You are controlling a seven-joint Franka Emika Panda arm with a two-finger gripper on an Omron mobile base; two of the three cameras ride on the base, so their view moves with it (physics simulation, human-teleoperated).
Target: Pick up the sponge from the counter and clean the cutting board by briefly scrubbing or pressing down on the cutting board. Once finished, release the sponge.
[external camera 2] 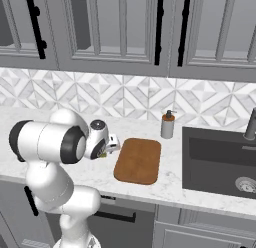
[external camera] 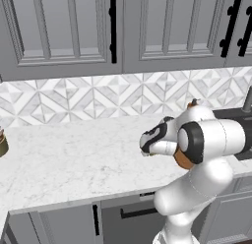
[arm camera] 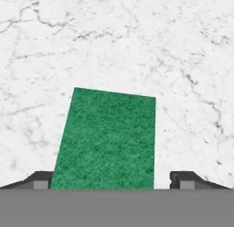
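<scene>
Green sponge [arm camera: 106, 139] on white counter [arm camera: 183, 61], lying between the gripper [arm camera: 112, 179] jaws, jaws spread wide, right tip clear

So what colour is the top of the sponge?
Green, with a rough speckled look. The sponge shows best in the hand view, lying on the white marble counter.

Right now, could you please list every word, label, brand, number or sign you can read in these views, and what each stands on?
None: the sponge, cutting board, soap dispenser, counter and cabinet doors bear no readable text.
</scene>
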